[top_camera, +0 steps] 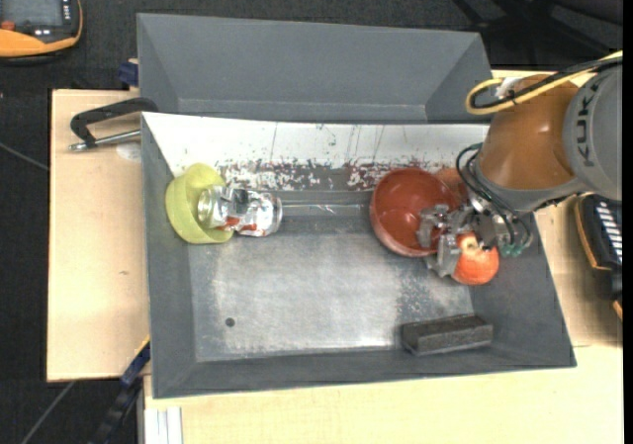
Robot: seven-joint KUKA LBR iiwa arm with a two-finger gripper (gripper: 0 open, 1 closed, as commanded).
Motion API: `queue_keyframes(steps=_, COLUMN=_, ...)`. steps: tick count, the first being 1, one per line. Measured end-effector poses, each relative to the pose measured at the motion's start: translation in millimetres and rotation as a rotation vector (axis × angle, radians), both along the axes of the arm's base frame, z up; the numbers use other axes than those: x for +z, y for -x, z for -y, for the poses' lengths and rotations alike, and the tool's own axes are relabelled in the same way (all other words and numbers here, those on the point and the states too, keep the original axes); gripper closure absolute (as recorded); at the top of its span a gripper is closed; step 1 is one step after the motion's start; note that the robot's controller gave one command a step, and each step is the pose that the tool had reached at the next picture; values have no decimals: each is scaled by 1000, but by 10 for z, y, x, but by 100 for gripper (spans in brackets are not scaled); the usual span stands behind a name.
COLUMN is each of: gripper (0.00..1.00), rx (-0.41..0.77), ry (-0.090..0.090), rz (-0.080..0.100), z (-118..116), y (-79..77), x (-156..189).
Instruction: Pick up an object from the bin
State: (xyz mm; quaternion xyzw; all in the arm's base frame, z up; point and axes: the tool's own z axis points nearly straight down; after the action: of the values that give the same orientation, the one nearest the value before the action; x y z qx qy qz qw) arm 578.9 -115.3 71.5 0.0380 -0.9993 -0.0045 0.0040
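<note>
The gripper [450, 246] hung at the frame's right over the lower right rim of the red bowl [401, 207], with a small orange-red ball [480, 267] just beside it to the lower right; whether it was spread or pressed together could not be told. The bin [297, 304] held one bowl, two balls, one dark grey block [445, 334] below them, and at far left one yellow-green cup [186, 205] against one crumpled shiny wrapper [245, 211].

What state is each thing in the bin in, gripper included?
Red bowl: upright, opening up.
Gripper: low, at the bowl's rim.
Orange-red round things: one on the floor beside the gripper, one partly hidden behind the bowl's rim.
Yellow-green cup: tipped on its side.
Clear crumpled thing: lying against the cup.
Dark grey block: lying flat.
</note>
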Motion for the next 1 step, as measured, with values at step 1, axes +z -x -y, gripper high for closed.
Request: queue_keyframes(steps=1, gripper=100, rx=24, ry=-1, rz=1, z=-196, y=-109, x=544)
